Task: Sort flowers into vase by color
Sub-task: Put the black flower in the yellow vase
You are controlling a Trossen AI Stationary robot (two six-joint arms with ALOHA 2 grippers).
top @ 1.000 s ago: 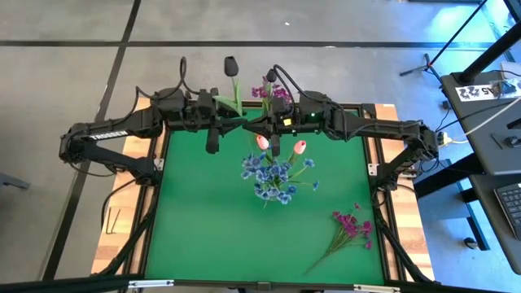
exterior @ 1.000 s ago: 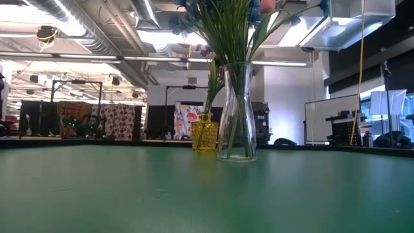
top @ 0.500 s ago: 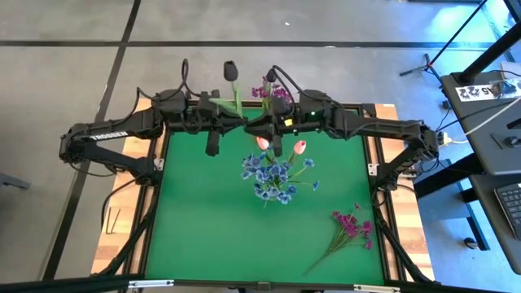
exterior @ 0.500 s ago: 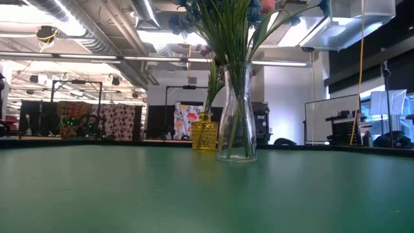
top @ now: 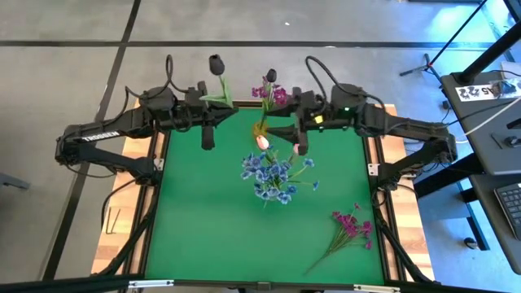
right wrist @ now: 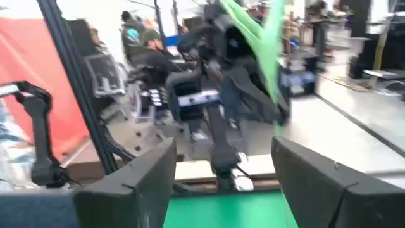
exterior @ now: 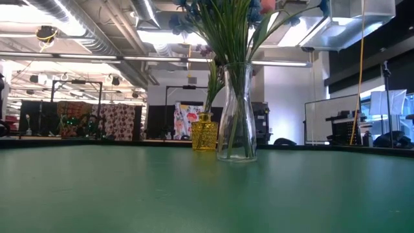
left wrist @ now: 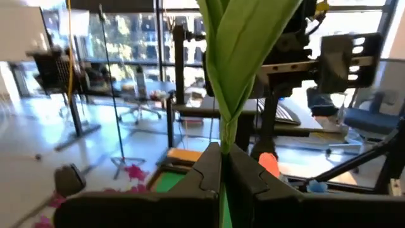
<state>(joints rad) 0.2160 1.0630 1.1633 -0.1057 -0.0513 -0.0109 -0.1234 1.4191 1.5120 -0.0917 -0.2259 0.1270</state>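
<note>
Left gripper (left wrist: 223, 166), jaws clamped on the dark tulip (top: 216, 63) stem at the surface's far edge; right gripper (right wrist: 223, 168) gapes empty. Light, springy, top-heavy: best pinched low on the stem.

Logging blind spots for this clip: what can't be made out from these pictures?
- Low view: blossoms in the clear vase are cut off by the top edge; neither arm shows.
- High view: the clear vase is hidden under its own blooms and leaves.
- Left wrist view: the left gripper pinches a green stem, its bloom out of frame.
- Right wrist view: motion blur smears the other arm beyond the open right gripper.
</note>
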